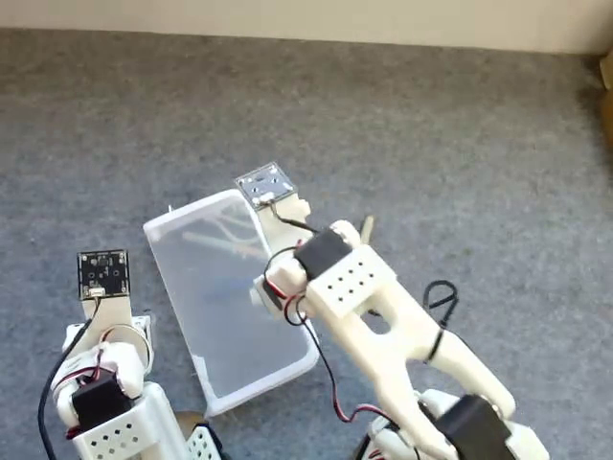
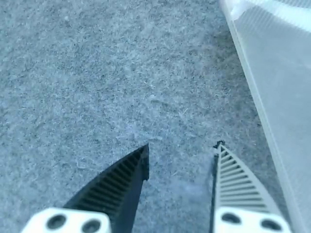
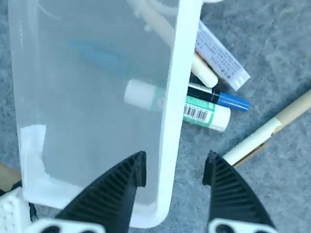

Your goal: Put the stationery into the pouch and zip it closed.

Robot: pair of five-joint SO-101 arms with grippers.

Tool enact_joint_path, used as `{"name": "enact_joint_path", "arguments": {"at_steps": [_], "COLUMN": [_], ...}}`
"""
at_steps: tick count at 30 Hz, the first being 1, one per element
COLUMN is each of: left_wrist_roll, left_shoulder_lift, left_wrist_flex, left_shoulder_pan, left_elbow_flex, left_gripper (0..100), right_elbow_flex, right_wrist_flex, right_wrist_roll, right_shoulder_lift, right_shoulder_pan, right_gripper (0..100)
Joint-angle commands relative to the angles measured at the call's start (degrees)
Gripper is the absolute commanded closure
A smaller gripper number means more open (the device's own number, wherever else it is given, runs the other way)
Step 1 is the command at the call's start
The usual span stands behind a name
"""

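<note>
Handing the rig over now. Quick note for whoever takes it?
Left gripper: open, over bare carpet beside the pouch.
Right gripper: open, straddling the pouch's long edge.
Things: markers stick out past that edge, far ends seen through the pouch; inside or underneath, cannot tell. A beige pencil lies outside on the carpet.
Done: at most partly loaded.
Left: get the markers and the pencil in, then zip.

- A grey, felt-like carpet (image 1: 441, 125) covers the floor.
- A translucent pouch (image 1: 230, 297) with a white edge lies flat on it, near the middle.
- A green-labelled marker (image 3: 206, 114), a blue-capped pen (image 3: 232, 101) and a printed white tube (image 3: 221, 59) poke out past the pouch's long edge onto the carpet.
- A beige pencil (image 3: 272, 127) lies just beside them.
</note>
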Motion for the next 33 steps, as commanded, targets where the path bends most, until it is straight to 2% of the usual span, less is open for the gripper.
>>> {"name": "enact_joint_path", "arguments": {"at_steps": [1, 4, 11, 18, 24, 33], "left_wrist_roll": [-0.6, -0.6, -0.4, -0.4, -0.7, -0.7], "left_shoulder_lift": [-0.5, -0.5, -0.5, -0.5, -0.5, -0.5], "left_wrist_flex": [-1.8, -2.3, -2.7, -5.5, -5.6, -5.6], "left_shoulder_pan": [0.1, 2.4, 13.2, 21.1, 22.5, 22.5], "left_elbow_flex": [0.3, 0.5, 1.9, 3.8, 4.0, 4.0], "left_gripper": [79, 79, 79, 80, 85, 86], "right_elbow_flex": [-3.3, -3.3, -3.2, -2.9, -3.1, -6.8], "right_wrist_flex": [-4.5, -6.9, -7.5, -7.0, -3.6, 4.4], "right_wrist_roll": [-3.4, -4.8, -5.2, -4.7, -4.7, -4.7], "right_shoulder_lift": [2.2, 5.5, 10.8, 15.2, 15.3, 15.3], "right_shoulder_pan": [-0.9, -0.9, -1.0, -4.0, -7.3, -1.0], "right_gripper": [80.7, 80.7, 80.7, 80.7, 80.7, 80.4]}}
